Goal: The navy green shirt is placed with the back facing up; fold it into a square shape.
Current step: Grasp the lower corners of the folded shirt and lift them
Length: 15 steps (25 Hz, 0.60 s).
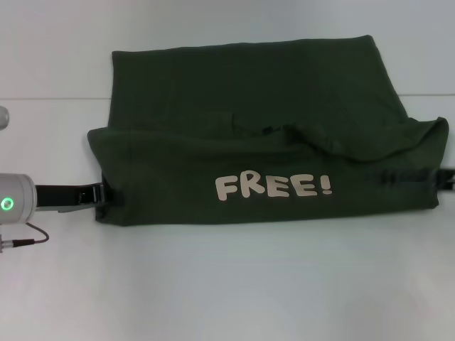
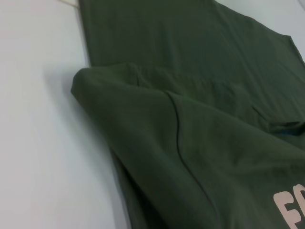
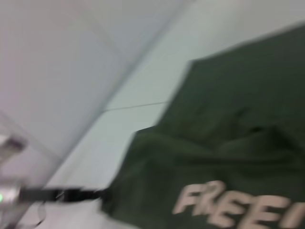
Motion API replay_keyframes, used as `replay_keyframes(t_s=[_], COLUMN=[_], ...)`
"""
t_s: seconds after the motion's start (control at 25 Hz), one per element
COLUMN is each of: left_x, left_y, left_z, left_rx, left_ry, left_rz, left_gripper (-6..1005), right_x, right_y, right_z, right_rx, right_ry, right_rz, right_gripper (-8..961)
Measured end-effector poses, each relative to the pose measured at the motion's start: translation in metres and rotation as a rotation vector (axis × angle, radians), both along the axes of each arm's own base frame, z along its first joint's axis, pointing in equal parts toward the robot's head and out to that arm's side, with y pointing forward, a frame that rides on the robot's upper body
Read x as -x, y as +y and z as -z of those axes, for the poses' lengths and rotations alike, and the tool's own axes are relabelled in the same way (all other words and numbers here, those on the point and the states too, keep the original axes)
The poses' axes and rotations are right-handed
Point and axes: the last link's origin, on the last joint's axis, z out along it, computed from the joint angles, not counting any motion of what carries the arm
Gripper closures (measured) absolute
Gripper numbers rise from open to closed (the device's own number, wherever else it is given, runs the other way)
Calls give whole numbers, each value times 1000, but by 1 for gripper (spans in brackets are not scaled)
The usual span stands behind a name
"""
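The left pincer [image 1: 102,193] sits at the shirt's left edge, its fingers closed on the cloth there. The navy green shirt [image 1: 270,135] lies spread on the white counter [image 1: 227,284], its near half folded over so the cream "FREE!" lettering [image 1: 274,187] faces up. At the shirt's right edge is the right pincer [image 1: 446,179]; it holds nothing, but I cannot tell whether it is open.

One shirt [image 1: 270,142] on one table [image 1: 227,284], and two grippers, left [image 1: 105,193] and right [image 1: 435,177].
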Motion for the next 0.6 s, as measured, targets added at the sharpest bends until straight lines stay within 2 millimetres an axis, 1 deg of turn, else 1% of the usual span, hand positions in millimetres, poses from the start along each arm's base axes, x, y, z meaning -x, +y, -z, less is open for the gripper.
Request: replay_keyframes(t_s=[0.08, 0.16, 0.32, 0.44, 0.52, 0.6], left_x=[0, -1, -2, -3, -3, -3], left_y=[1, 1, 3, 4, 4, 4], left_z=[-1, -2, -4, -4, -5, -5], left_rx=[-3, -6, -8, -6, -5, -5], left_ry=[0, 1, 4, 6, 7, 8], left_rz=[5, 10, 21, 28, 29, 30], left_gripper=[978, 978, 977, 977, 977, 977], right_x=[0, 1, 4, 5, 2, 0], right_y=[8, 17, 25, 27, 31, 32], right_z=[-20, -42, -67, -68, -61, -59], right_rx=[18, 45, 68, 89, 98, 93], right_ry=[-33, -113, -315, -418, -470, -477], right_rz=[129, 259, 367, 394, 407, 411], right_gripper=[6, 6, 6, 6, 6, 6])
